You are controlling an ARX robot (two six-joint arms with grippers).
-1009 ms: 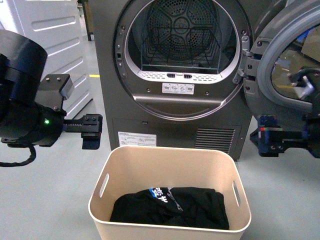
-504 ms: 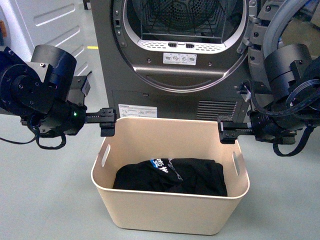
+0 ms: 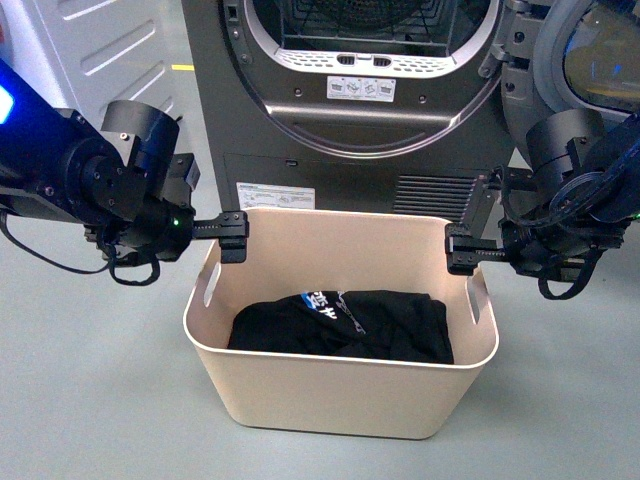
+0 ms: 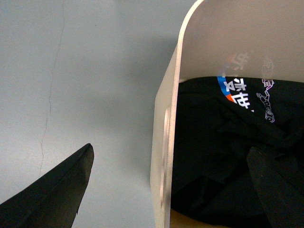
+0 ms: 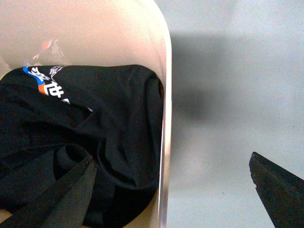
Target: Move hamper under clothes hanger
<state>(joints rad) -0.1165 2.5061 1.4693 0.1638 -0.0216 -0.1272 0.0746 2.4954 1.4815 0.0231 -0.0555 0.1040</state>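
Both claws have edged inward and now straddle the end walls of the hamper [image 3: 340,400], which sits on the grey floor [image 3: 90,400] just in front of the open dryer [image 3: 360,170], black clothes [image 3: 340,335] heaped inside. Left claw [image 3: 233,237] is spread wide over the left wall, and right claw [image 3: 458,248] is spread wide over the right.

The front view's top edge is cutting off the drum of the dryer [image 3: 350,130], and its left edge is clipping the left arm [image 3: 90,195]. The black garment [image 3: 340,325] is covering the floor of the hamper [image 3: 330,400]. The white label [image 3: 274,196] at centre-left is showing print too small to read
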